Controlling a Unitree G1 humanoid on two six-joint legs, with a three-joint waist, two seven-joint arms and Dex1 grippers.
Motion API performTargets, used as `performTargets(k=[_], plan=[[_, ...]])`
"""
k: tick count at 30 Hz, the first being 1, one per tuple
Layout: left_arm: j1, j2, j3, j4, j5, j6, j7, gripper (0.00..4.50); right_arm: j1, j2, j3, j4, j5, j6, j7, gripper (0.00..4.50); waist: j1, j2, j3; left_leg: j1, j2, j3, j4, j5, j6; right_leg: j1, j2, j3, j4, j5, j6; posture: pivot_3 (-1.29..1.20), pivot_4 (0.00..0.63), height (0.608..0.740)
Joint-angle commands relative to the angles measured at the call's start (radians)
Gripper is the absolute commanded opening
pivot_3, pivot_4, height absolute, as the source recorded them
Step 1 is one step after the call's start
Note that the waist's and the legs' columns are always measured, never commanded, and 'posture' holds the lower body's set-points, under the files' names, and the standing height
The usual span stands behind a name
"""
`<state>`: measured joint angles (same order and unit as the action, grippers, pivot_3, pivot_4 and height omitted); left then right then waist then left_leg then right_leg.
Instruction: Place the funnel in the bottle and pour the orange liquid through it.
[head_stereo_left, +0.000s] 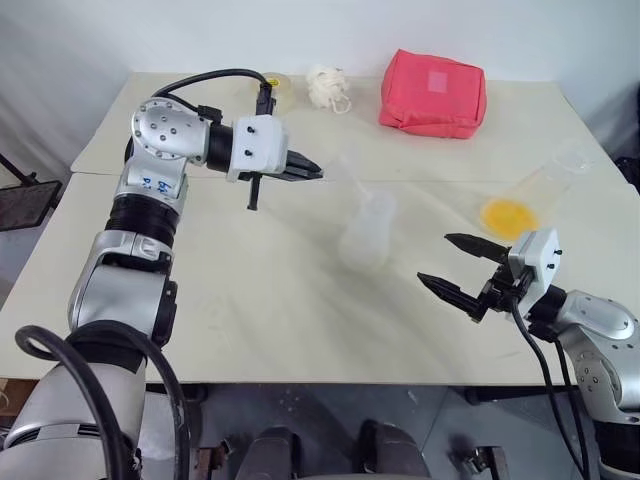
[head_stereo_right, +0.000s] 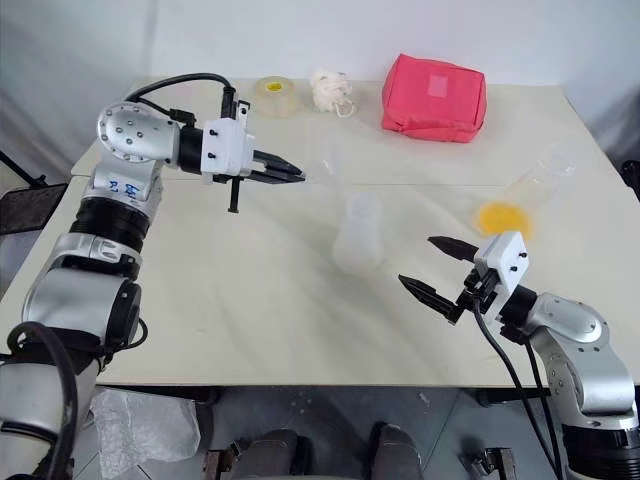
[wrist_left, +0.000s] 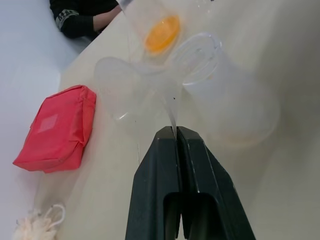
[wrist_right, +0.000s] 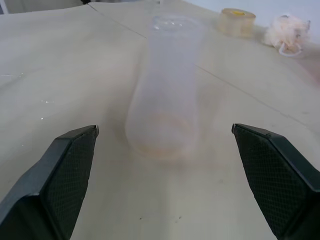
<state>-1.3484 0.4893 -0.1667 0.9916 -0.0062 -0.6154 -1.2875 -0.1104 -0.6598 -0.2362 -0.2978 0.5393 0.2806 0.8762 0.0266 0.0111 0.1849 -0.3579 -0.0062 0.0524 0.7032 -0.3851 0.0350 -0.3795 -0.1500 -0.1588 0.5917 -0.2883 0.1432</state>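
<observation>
While my left gripper pinches the funnel just above the bottle mid-tabletop, right gripper open beside it, I judge seating the spout comes next.

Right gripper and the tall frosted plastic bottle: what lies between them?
Only bare tabletop separates the open right gripper from the bottle, per the right wrist view.

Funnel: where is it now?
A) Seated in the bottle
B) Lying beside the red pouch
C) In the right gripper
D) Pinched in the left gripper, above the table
D: the left gripper is shut on the funnel's edge, near the bottle mouth.
</observation>
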Motion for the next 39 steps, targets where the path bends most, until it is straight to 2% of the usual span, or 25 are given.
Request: performTargets(k=[1, 6, 16, 21, 27, 39], plan=[[-0.068, -0.021, -0.002, 0.051, 0.038, -0.066, 0.047, 0.06, 0.017, 0.011, -0.028, -0.053, 0.01, -0.026, -0.019, 4.5, 0.0, 0.0, 0.0, 0.0, 0.0, 0.0, 0.0, 0.0, 0.0, 0.0, 0.0, 0.0, 0.0, 0.0, 0.0, 0.0, 0.15, 0.74], [-0.114, -0.046, -0.018, 0.134, 0.097, -0.113, 0.093, 0.06, 0.034, 0.024, -0.03, -0.062, 0.004, -0.038, -0.045, 4.5, -0.001, 0.0, 0.0, 0.0, 0.0, 0.0, 0.0, 0.0, 0.0, -0.001, 0.0, 0.0, 0.0, 0.0, 0.0, 0.0, 0.15, 0.74], [-0.167, -0.061, -0.046, 0.185, 0.139, -0.203, 0.026, 0.06, 0.072, 0.046, -0.025, -0.085, -0.003, -0.053, -0.078, 4.5, -0.001, 0.0, 0.0, -0.003, 0.0, 0.001, 0.0, 0.0, 0.0, -0.004, 0.0, 0.0, 0.001, 0.0, 0.0, 0.0, 0.15, 0.74], [-0.188, -0.061, -0.078, 0.197, 0.182, -0.262, 0.004, 0.06, 0.083, 0.056, -0.018, -0.09, -0.007, -0.062, -0.089, 4.5, -0.002, 0.0, 0.0, -0.013, 0.0, 0.002, 0.005, 0.0, 0.0, -0.013, 0.0, 0.0, 0.005, 0.0, 0.0, 0.0, 0.15, 0.74], [-0.214, -0.078, -0.115, 0.197, 0.224, -0.323, 0.001, 0.06, 0.086, 0.063, -0.016, -0.084, -0.013, -0.071, -0.094, 4.5, 0.0, 0.0, 0.0, -0.014, 0.0, 0.002, 0.007, 0.0, 0.001, -0.013, 0.0, 0.0, 0.006, 0.0, 0.0, 0.0, 0.15, 0.74], [-0.254, -0.104, -0.095, 0.195, 0.206, -0.322, 0.027, 3.71, 0.096, 0.066, -0.024, -0.077, -0.019, -0.083, -0.097, 4.5, 0.0, 0.0, 0.0, -0.014, 0.0, 0.002, 0.01, 0.0, 0.001, -0.014, 0.0, 0.001, 0.007, 0.0, 0.0, 0.0, 0.15, 0.74]])
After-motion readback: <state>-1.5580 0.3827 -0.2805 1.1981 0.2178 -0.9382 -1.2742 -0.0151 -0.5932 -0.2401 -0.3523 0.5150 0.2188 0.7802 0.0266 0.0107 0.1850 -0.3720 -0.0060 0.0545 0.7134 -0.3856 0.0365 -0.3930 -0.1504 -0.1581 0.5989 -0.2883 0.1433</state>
